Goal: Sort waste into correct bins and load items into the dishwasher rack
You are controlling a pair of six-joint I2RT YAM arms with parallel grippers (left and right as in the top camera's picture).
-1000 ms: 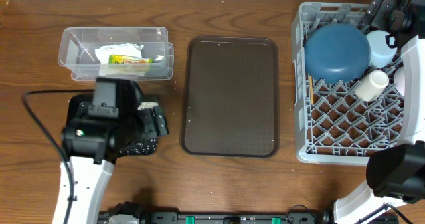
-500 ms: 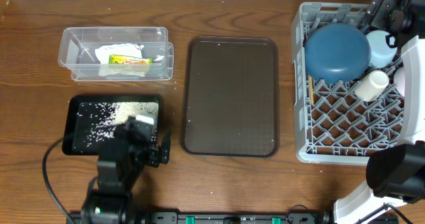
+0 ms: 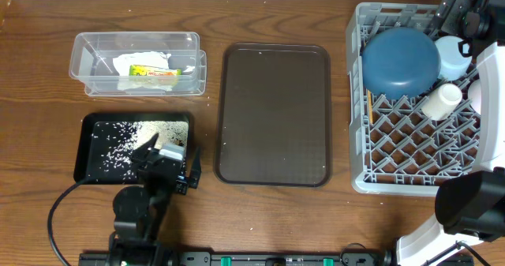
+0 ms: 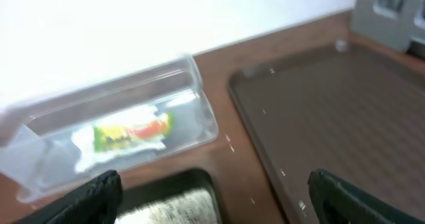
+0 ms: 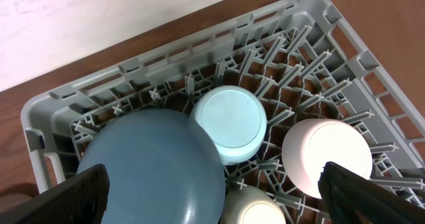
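At the near left edge of the table, the left gripper (image 4: pixel 214 184) hangs just beside the near right corner of the black tray (image 3: pixel 84 151), its jaws spread wide with nothing between them. Most of the white rice crumbs (image 3: pixel 118 144) lie scattered inside that tray.

Further in, the brown serving tray (image 3: pixel 274 114) sits bare in the middle. To its right, the grey dishwasher rack (image 3: pixel 410 151) holds the dishes in its far half. The dark-blue bowl (image 5: pixel 156 167), the light-blue bowl (image 5: pixel 229 124), the pale pink bowl (image 5: pixel 327 154) and the white cup (image 3: pixel 440 100) are all turned over among the pegs. A thin wooden sliver at the rack's left side looks like the chopsticks (image 3: pixel 368 108).

At the far left, the clear tub (image 3: pixel 87 65) contains the crumpled napkin (image 3: pixel 138 61) and the yellow-green wrapper (image 3: pixel 154 72). Over the rack's far right corner, the right gripper (image 5: pixel 212 184) hovers with its jaws parted and empty.

Judging by this, the loading looks finished. No dishes show loose on the table, but a few rice crumbs do, so some clearing up seems left.
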